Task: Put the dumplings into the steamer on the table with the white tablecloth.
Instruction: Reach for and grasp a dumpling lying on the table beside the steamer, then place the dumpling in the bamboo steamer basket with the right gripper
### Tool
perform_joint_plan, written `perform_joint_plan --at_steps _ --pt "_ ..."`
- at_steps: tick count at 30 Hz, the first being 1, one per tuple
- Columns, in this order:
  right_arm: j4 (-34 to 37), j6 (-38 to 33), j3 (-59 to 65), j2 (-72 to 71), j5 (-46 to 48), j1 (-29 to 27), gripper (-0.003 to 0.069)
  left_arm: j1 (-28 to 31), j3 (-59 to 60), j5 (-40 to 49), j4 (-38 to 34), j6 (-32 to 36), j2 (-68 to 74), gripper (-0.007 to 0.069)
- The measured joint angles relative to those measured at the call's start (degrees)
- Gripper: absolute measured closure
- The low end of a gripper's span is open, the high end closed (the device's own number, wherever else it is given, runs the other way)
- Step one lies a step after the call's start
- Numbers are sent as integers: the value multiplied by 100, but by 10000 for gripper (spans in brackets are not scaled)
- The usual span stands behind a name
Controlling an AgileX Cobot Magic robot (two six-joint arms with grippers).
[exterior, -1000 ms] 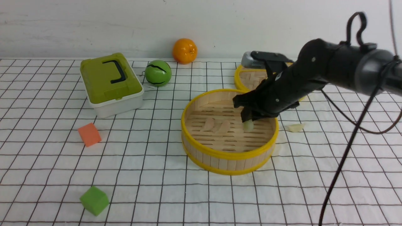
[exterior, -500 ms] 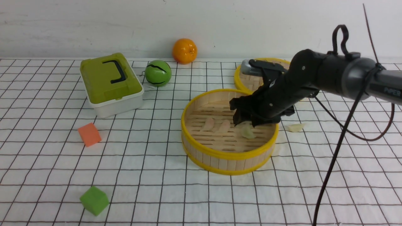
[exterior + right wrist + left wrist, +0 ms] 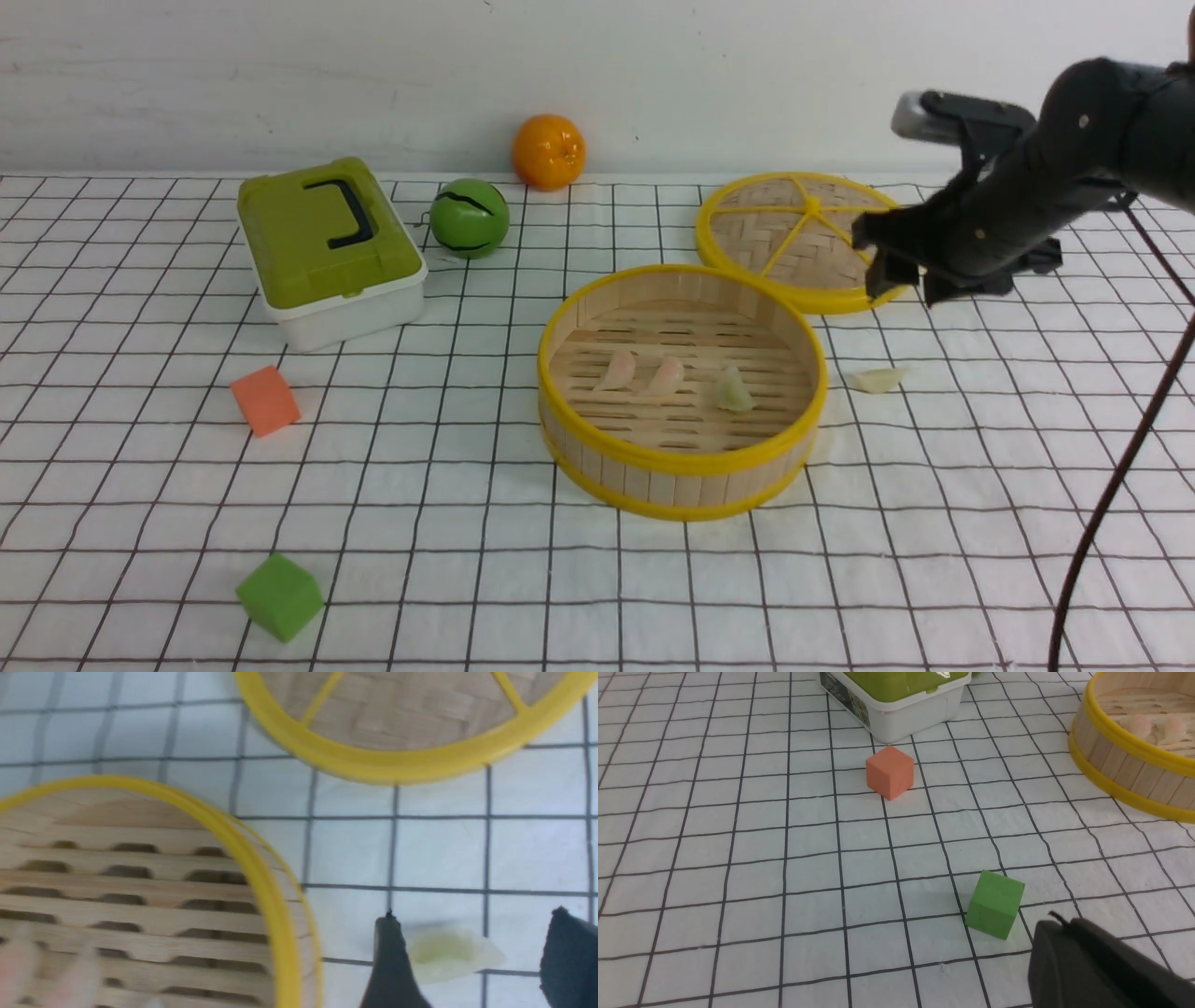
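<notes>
Three of the four dumplings (image 3: 667,375) are already in the steamer (image 3: 681,462); one still lies outside it.

Far left: the left gripper (image 3: 1064,933) shows only in its own wrist view, as a single dark mass. It is clenched on nothing and hangs over the table (image 3: 467,523) near the green cube (image 3: 994,904). It is judged to have no part in this step.

Centre: on the steamer's slatted floor the left pink dumpling (image 3: 617,370) and the right pink dumpling (image 3: 667,375) lie side by side. The green dumpling (image 3: 734,390) is set a little apart to their right. The lid (image 3: 794,233) lies flat on the cloth behind the steamer.

Right of the steamer: the fourth dumpling (image 3: 878,379) rests on the cloth near the wall, without touching it.

Far right: the right gripper (image 3: 901,280) is held well above the cloth, in front of the lid. Its jaws are spread and empty. In its wrist view the fourth dumpling is framed between the two fingers (image 3: 392,961), far below them.

The step in hand is judged to be the approach for the last pick. A straight descent astride the dumpling is called for, with the steamer-side finger kept clear of the wall. A light closure across the narrow width follows, then a lift above the yellow rim before the dumpling is carried leftward.
</notes>
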Motion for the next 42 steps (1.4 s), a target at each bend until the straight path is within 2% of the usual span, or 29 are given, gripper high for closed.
perform_joint_plan --at_steps 3,7,16,22,23,24,26,30,37,41,42 --pt "125 -223 12 303 76 -56 254 0 0 0 6 0 0 627" --pt "377 -9 16 517 -130 -56 254 0 0 0 18 0 0 627" --pt "221 188 16 826 -196 -56 263 0 0 5 55 0 0 627" --pt "47 -101 -1 826 146 -56 377 0 0 5 91 0 0 624" --pt "47 -194 -10 826 171 -56 404 0 0 5 96 0 0 624" --pt "35 -420 -39 818 223 -56 461 0 0 5 96 0 0 622" --pt "18 -596 -60 798 280 -56 492 0 0 5 108 0 0 622" --pt "11 -890 -112 786 499 -56 497 0 0 5 108 -12 0 619" --pt "2 -951 -458 669 1425 -56 514 0 0 5 108 -18 0 614" --pt "335 -1029 -715 440 1663 -56 515 0 0 5 108 -18 0 610" --pt "638 -1146 -807 326 1671 -49 515 0 0 5 108 -18 0 608"
